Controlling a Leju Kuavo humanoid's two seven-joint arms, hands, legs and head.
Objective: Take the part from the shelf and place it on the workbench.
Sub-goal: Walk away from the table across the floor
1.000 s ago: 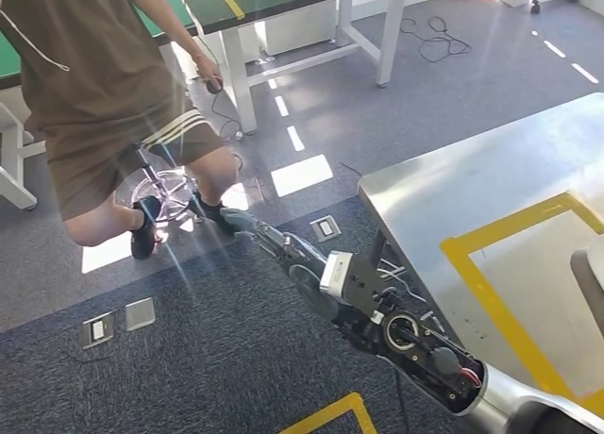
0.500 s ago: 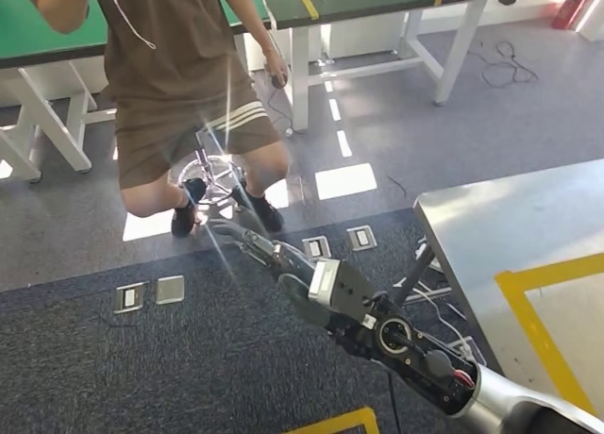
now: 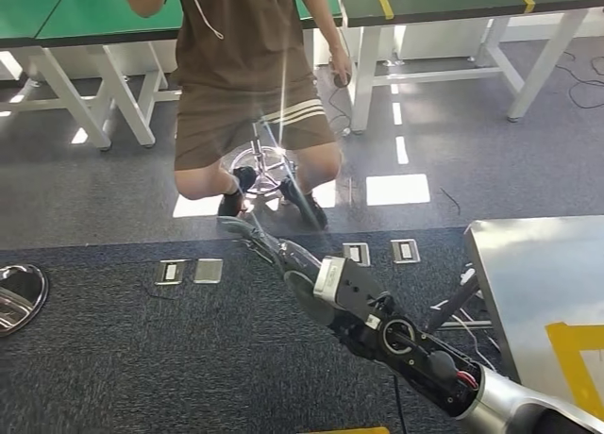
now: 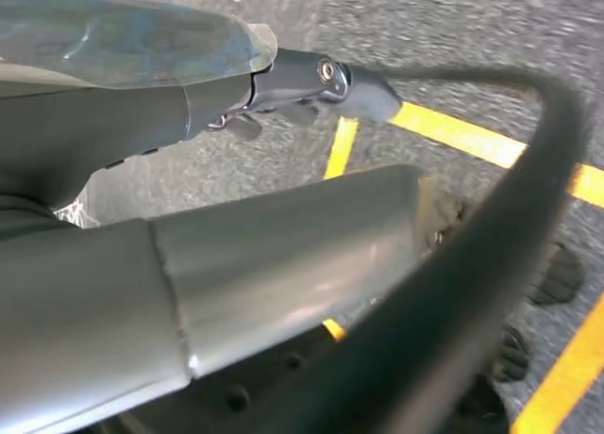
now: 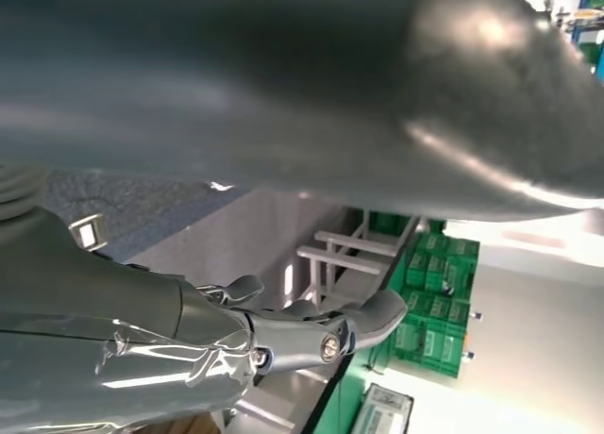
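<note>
Steel workbench (image 3: pixel 527 274) at right of extended right hand (image 3: pixel 245 234), fingers straight, holding nothing; part unseen

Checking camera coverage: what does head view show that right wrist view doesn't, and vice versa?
Head view alone: a seated person, a steel workbench with yellow tape, floor sockets in grey carpet. Right wrist view alone: stacked green crates and white table legs behind the fingers. Both: the right hand, fingers stretched out, holding nothing visible.
</note>
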